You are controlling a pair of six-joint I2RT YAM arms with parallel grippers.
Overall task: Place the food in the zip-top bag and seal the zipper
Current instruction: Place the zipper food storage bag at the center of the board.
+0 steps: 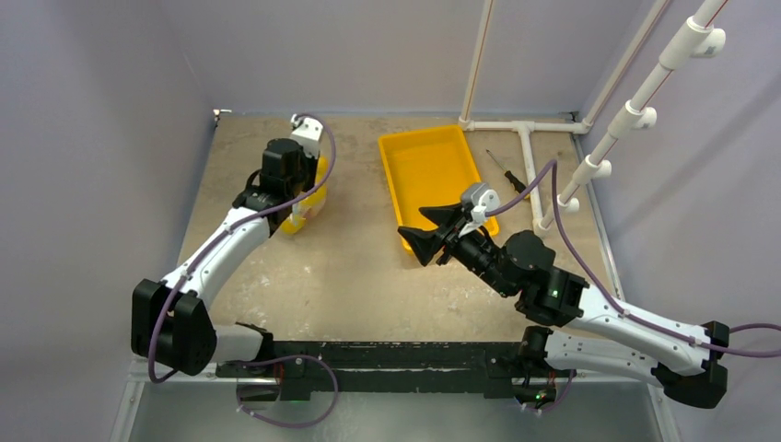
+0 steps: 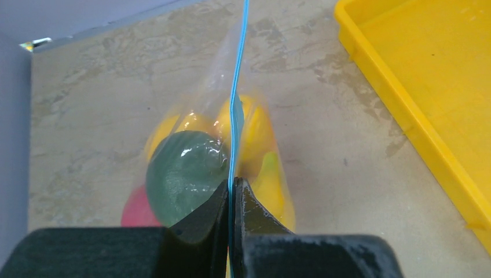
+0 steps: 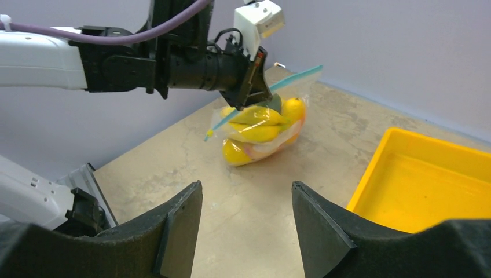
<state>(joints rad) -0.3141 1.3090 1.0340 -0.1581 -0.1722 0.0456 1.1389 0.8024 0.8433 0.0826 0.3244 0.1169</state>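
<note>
left gripper (image 2: 231, 190) is clamped on the zipper (image 2: 238, 87) with the bag (image 2: 219, 81) of fruit (image 2: 185, 174) right under its jaws, so I'd lower the bag to the table and let go, while right gripper (image 3: 246, 200) is wide open, holding nothing

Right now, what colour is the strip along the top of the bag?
Teal-blue zipper, clearest in the left wrist view, pinched by the left claw.

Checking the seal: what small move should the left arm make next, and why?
Probably lower the bag to the table and open the left gripper: it is shut on the teal-blue zipper strip, with colourful toy fruits already inside the clear plastic bag.
</note>
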